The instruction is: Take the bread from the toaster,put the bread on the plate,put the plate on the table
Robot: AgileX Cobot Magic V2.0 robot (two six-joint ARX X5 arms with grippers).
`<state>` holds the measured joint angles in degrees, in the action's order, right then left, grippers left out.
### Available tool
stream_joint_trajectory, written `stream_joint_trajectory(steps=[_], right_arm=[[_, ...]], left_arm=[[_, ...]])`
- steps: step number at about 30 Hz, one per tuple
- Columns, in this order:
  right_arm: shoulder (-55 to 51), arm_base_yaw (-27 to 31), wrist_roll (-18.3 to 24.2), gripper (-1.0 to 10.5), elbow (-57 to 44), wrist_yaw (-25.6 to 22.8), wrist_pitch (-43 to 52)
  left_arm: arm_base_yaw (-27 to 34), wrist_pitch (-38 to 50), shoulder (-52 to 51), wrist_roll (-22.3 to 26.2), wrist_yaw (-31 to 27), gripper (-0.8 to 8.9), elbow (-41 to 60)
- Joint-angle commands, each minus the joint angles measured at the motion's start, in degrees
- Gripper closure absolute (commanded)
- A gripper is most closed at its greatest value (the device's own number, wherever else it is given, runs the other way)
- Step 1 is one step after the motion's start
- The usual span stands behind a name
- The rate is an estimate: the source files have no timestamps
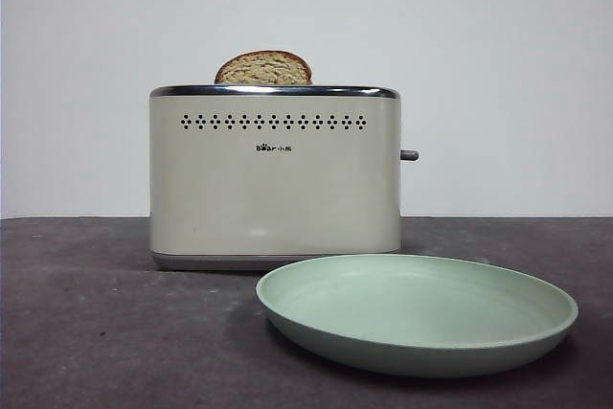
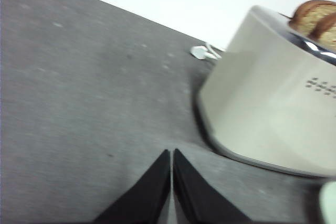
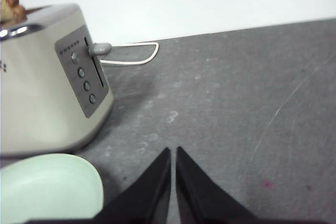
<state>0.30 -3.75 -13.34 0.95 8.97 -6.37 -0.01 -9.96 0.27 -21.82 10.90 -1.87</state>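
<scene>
I see both arms waiting off to the sides: my left gripper (image 2: 171,156) and right gripper (image 3: 173,153) hang over the table (image 1: 96,332), jaws pressed together, empty. The bread (image 1: 263,68) stands in the toaster (image 1: 275,174); the plate (image 1: 417,313) sits just before it.

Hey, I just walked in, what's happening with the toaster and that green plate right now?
Nothing is being handled yet. The bread still sits in the cream toaster, only its domed top showing. The mint-green plate lies on the table in front of the toaster. The left gripper and right gripper both hang shut over bare table, on either side of the toaster, holding nothing.
</scene>
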Motion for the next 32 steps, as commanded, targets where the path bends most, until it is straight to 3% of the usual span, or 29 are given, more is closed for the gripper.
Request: stream_joint_trajectory(steps=[1,7,12,17,24,32], right_arm=[[-0.07,-0.13,-5.05,9.4,1.97,-0.02,0.59],[0.96,-0.13,-7.65,9.4,8.11,-0.50,-0.94],[5.97,-0.13,-6.16,9.4,16.24,0.13,-7.37],[13.73,-0.24,-1.22,9.4,25.14,5.62,-15.50],[25.44,-0.26,7.04,9.4,37.73,14.75,-29.79],[33.33,-1.38,15.63,9.4,46.42,17.11,-43.39]], left_arm=[[0.11,-1.16,0.02,-3.10,2.56,8.06,-1.22],[0.11,-2.97,1.68,-3.34,5.79,8.06,-6.93],[0.11,-6.01,6.10,-2.84,10.23,8.06,-14.08],[0.11,-10.51,12.44,0.72,15.74,8.06,-21.70],[0.11,-22.10,21.99,10.82,22.91,8.06,-32.28],[-0.13,-33.16,29.29,18.12,27.56,8.06,-40.17]])
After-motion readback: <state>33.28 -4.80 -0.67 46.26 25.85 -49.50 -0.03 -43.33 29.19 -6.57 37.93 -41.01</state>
